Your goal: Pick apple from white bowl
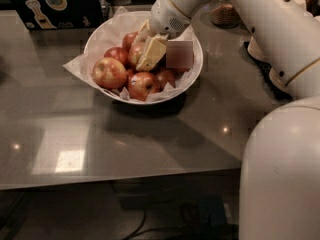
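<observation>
White bowl point(200, 64): sits far-centre on the grey counter point(100, 144). It is wide and shallow, which leaves the fruit open to a reach from above. Crinkled paper point(75, 66) lines it and pokes past the left rim.
Apple point(134, 53): lies in the middle of the bowl. It is red with a pale yellowish side and is partly hidden by the gripper. It rests on the heap with other apples pressed against it on the left and near sides.
Gripper point(144, 54): is down inside the bowl, right at the apple. It comes in at a slant from the far right, probably so the bulky wrist clears the rim.
Grip state: cannot tell whether it is released or clenched, since the apple and the wrist cover the contact.
Arm point(260, 24): is white and thick. It runs from the near right corner up and over the right side of the counter, then bends left to the bowl.
Left apple point(109, 72): is large and sits against the left wall, apart from the gripper.
Near apple point(143, 84): sits at the near wall, just below the gripper. It seems likely to roll if the target lifts out.
Step in hand: by my reading, this is securing the apple before the lift.
Risk: the neighbours are packed tight, so one may be dragged or nudged, and the paper may shift with them.
Next need: a straight upward pull clear of the rim.
</observation>
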### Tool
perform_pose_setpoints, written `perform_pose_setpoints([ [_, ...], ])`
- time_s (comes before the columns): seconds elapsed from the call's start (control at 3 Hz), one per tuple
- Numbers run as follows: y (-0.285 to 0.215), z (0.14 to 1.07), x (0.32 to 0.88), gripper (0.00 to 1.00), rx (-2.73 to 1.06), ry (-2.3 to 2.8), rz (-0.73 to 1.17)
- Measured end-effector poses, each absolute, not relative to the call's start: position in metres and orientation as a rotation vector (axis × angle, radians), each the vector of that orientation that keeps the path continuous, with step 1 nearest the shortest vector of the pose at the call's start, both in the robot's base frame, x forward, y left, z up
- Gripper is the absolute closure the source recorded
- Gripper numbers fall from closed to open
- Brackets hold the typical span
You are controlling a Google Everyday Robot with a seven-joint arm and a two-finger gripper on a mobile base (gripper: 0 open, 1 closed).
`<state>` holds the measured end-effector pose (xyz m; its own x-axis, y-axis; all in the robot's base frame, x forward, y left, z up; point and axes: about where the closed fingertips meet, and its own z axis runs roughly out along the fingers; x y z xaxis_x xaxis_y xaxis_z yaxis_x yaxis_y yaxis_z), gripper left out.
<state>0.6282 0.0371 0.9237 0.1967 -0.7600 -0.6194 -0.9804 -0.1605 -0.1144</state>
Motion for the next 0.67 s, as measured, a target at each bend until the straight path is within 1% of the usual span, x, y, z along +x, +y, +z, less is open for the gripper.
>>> perform_pose_setpoints([
  [0.33,0.035,0.927,0.63,1.0,-1.968,1.591,0.591],
  [0.67,0.019,0.948,0.627,1.0,-1.916,1.502,0.569],
])
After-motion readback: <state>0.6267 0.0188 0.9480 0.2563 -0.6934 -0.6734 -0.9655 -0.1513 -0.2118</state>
